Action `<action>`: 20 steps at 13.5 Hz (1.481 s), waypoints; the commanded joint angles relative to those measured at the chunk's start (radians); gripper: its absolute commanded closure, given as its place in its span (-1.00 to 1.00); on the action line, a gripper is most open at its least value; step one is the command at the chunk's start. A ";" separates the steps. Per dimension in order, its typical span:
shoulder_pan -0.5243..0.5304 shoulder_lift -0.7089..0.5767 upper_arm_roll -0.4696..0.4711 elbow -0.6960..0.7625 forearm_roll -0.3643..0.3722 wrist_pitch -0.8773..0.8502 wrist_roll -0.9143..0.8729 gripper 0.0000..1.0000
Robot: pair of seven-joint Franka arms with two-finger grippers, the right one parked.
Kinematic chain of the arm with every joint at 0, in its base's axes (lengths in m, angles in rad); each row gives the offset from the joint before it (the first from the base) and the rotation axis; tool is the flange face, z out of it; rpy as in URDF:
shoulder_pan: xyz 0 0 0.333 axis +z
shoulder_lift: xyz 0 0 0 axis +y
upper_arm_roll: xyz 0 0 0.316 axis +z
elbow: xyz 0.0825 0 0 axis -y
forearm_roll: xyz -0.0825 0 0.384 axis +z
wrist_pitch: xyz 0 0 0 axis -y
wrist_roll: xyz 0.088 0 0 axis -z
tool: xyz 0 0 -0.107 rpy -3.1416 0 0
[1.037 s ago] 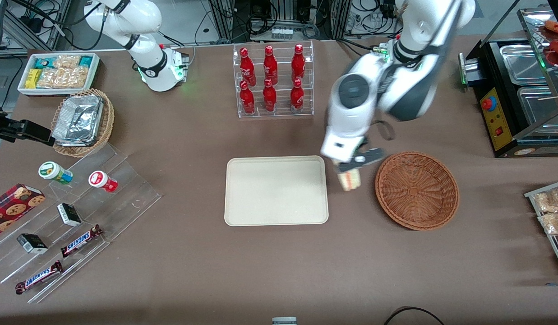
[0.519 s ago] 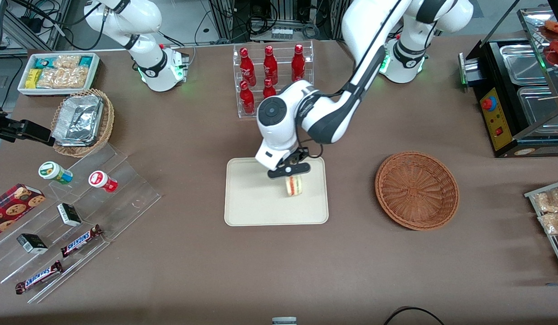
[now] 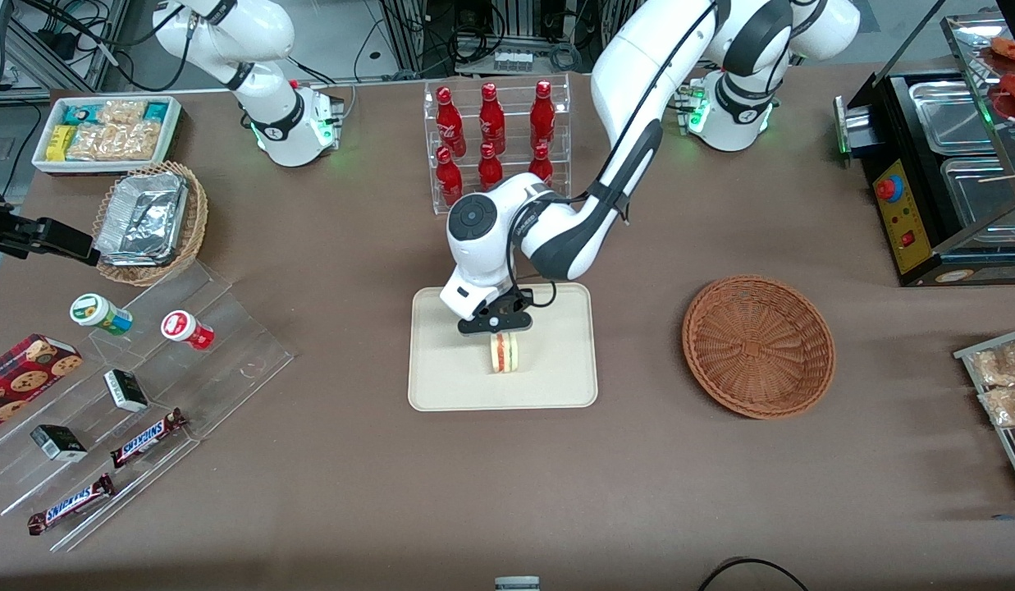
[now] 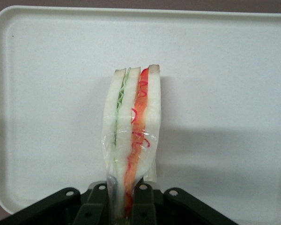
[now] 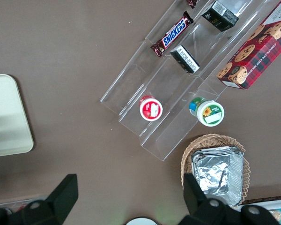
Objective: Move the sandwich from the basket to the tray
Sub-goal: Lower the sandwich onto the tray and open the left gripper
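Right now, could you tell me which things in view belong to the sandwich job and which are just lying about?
Belongs to the job:
- sandwich, pinched in the gripper over the tray
- basket, holding nothing

Just lying about:
- red bottles in their clear rack
- foil containers
- Snickers bars
- cookie box

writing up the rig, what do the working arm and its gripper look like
The left arm is glossy white with dark grey joint sections, a round dark cap at the wrist and a thin black cable alongside. Its base glows green. The gripper is black with two narrow fingers and visible screw holes.
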 commanded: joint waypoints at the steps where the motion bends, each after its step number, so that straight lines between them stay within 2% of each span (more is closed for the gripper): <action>1: -0.014 0.035 0.014 0.042 0.015 0.014 0.008 0.72; 2: -0.014 0.037 0.014 0.040 0.015 0.022 0.005 0.28; 3: -0.014 0.035 0.014 0.042 0.015 0.021 0.002 -0.69; 4: -0.013 0.029 0.014 0.042 0.015 0.019 0.002 -0.98; 10: 0.006 -0.069 0.023 0.034 0.007 -0.021 -0.010 -0.99; 14: 0.055 -0.207 0.025 0.022 -0.008 -0.149 -0.073 -0.99; 17: 0.111 -0.311 0.025 0.020 -0.018 -0.309 -0.065 -0.99; 20: 0.173 -0.403 0.025 0.020 -0.018 -0.395 -0.062 -0.99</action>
